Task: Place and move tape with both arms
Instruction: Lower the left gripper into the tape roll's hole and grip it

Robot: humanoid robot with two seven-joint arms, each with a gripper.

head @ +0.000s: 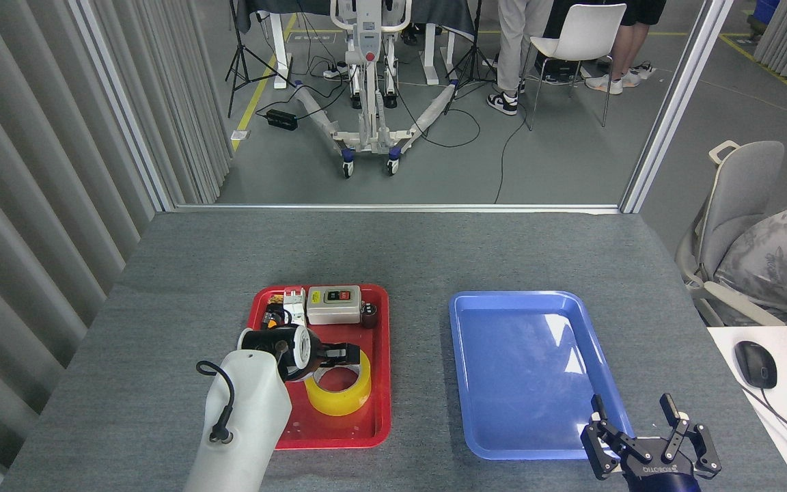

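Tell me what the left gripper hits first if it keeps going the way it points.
The left gripper points right and down, over the tape in the red tray. It would most likely meet the tape's top rim or core first; its height above the roll is unclear.

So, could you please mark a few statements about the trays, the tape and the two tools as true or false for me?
1. The tape lies in the red tray. True.
2. The blue tray holds a grey switch box. False: nothing shows in the blue tray; the grey switch box sits at the far end of the red tray.
3. The right tool has its fingers spread near the blue tray's near right corner. True.
4. The left tool hangs over the blue tray. False: it is over the red tray, at the tape.
5. The tape stands on edge. False: it lies flat, hole upward.
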